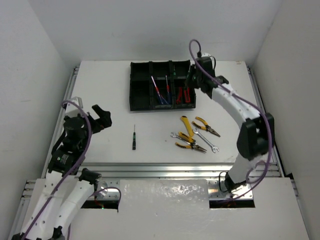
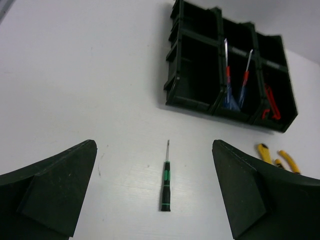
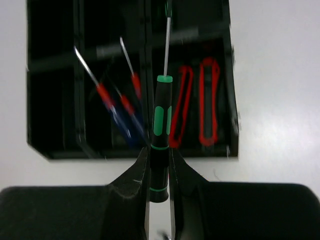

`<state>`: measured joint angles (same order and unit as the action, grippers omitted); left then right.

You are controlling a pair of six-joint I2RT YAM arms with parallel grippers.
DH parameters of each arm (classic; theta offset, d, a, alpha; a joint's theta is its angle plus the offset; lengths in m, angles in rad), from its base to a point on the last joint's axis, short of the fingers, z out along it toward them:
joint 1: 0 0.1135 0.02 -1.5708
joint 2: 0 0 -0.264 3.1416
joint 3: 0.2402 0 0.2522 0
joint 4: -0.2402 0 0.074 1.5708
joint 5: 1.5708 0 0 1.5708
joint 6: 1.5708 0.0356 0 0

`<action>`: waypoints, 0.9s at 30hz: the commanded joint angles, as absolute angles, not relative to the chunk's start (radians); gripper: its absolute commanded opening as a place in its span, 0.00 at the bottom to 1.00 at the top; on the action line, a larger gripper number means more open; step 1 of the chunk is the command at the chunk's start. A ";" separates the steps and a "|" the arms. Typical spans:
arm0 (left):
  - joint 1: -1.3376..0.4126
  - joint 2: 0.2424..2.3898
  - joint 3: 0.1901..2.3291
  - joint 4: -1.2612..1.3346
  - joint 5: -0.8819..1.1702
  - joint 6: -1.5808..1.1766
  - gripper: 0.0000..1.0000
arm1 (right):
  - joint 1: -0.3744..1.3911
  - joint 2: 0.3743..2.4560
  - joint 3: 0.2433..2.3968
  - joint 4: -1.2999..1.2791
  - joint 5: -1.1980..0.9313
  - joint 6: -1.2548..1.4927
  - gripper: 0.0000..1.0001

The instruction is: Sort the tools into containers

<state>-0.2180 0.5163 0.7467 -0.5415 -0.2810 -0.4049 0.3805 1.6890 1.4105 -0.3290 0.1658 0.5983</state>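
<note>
The black six-compartment tray (image 1: 141, 95) stands at the table's far middle. Its middle near compartment holds blue and red screwdrivers (image 1: 160, 90); its right one holds red-handled cutters (image 1: 186, 94). My right gripper (image 1: 192, 80) hovers over the tray's right side, shut on a tiny black-green screwdriver (image 3: 161, 120) whose tip points away over the tray (image 3: 55, 115). My left gripper (image 1: 102, 117) is open and empty, left of a second tiny black-green screwdriver (image 1: 134, 137) on the table. In the left wrist view that screwdriver (image 2: 166, 182) lies between my open fingers (image 2: 60, 185).
Yellow-handled pliers (image 1: 186, 125), (image 1: 206, 126), (image 1: 190, 145) and silver wrenches (image 1: 205, 140) lie in a cluster on the table, near right of the tray. White walls close in the table on three sides.
</note>
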 commanded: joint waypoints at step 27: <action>-0.475 1.117 0.756 -0.408 -0.288 -0.630 0.99 | 0.189 2.502 2.342 -0.144 -0.123 0.574 0.95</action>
<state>-0.4522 1.0714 0.7387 -0.4480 -0.1986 -0.5846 0.1864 2.5301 2.2898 -0.1822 -0.1005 0.6083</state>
